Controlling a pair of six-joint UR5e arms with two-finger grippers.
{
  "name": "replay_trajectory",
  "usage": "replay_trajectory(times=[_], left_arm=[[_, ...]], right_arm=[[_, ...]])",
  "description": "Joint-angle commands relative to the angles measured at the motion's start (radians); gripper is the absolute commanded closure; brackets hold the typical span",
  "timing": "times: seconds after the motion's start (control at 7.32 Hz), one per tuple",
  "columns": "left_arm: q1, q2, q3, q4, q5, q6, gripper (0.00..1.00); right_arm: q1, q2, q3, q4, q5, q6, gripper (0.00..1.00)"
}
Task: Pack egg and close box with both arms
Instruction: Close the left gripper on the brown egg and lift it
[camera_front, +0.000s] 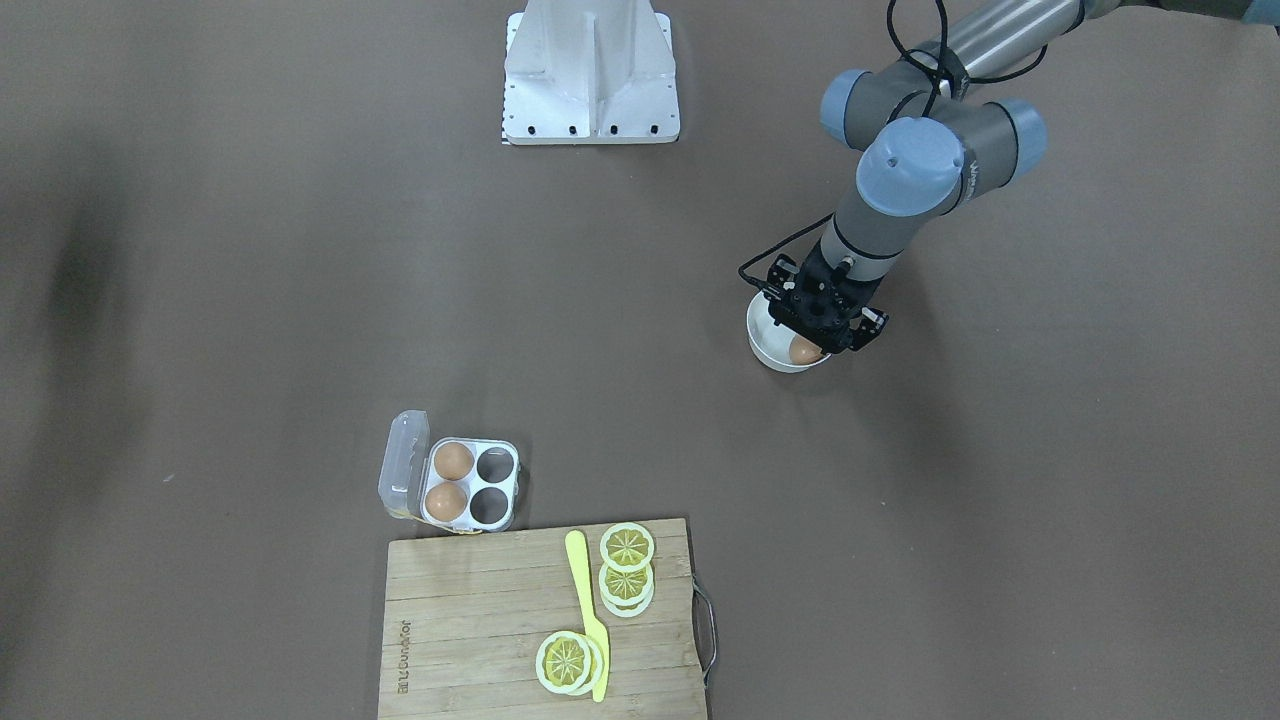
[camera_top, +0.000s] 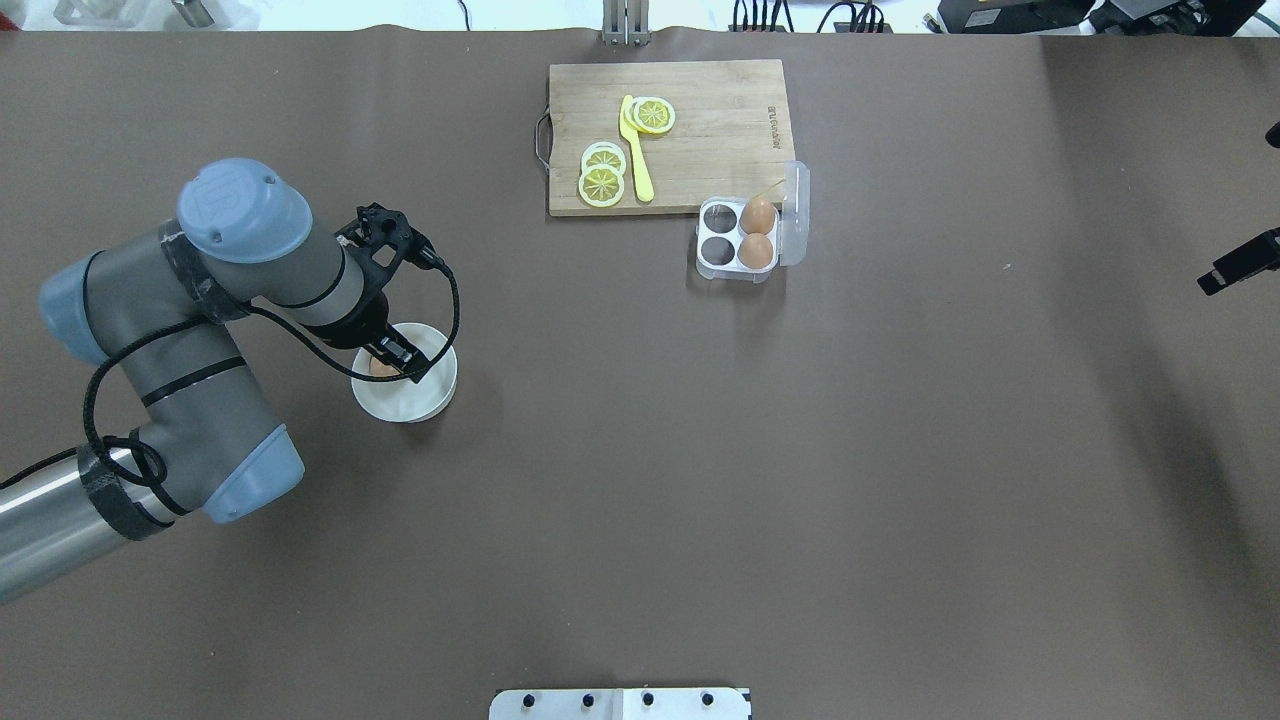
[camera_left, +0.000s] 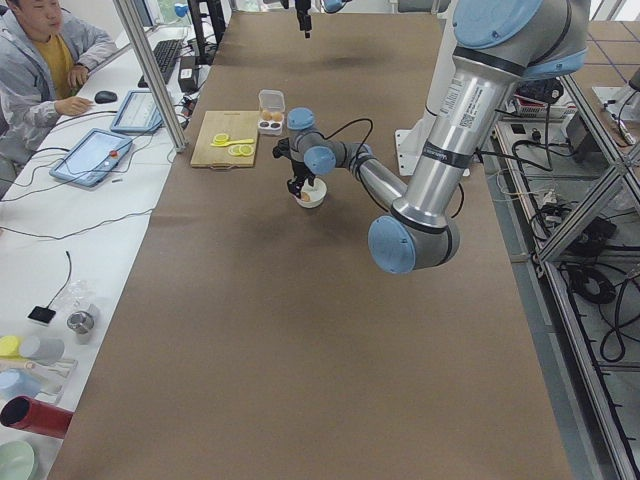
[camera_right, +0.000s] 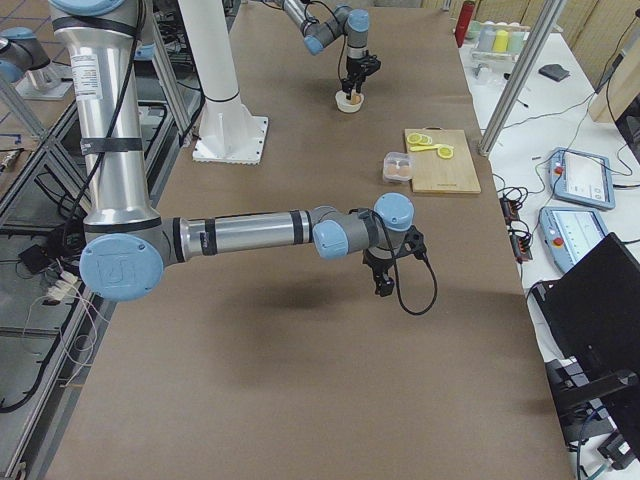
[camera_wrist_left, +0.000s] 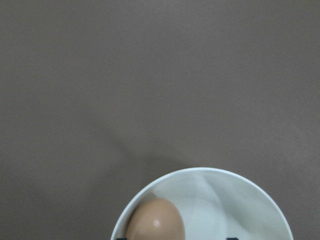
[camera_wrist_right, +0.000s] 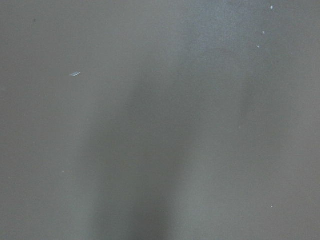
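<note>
Left gripper (camera_top: 398, 362): we see it down in the white bowl (camera_top: 430, 395) near the desk's left edge, fingers partly open about the egg (camera_wrist_left: 155, 222).
Egg: lying in that bowl.
Box (camera_top: 704, 268): lid open, by the desk's far edge, just beside the cutting board (camera_top: 720, 130). Two eggs (camera_top: 758, 215) fill the cells by the lid.
Right gripper (camera_right: 385, 283): over bare desk near the right edge; it is fully open.

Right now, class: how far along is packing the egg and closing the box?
Done: two eggs sit in the open box. In hand: the left gripper hangs over the third egg, in the bowl, jaws apparently apart. Left: lift it, fill a cell, shut the lid; the right gripper hovers far off.
</note>
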Motion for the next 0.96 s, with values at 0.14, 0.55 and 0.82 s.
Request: replay_trajectory(times=[0.14, 0.55, 0.82], left_arm=[[0.019, 0.0, 0.002, 0.001, 0.002, -0.005, 0.29], [0.021, 0.003, 0.002, -0.001, 0.002, -0.005, 0.34], [0.021, 0.005, 0.005, -0.001, 0.002, 0.001, 0.37]], right_arm=[[0.0, 0.0, 0.001, 0.0, 0.003, 0.0, 0.0], [0.0, -0.008, 0.004, 0.0, 0.003, 0.0, 0.0], [0.0, -0.008, 0.001, 0.0, 0.003, 0.0, 0.0]])
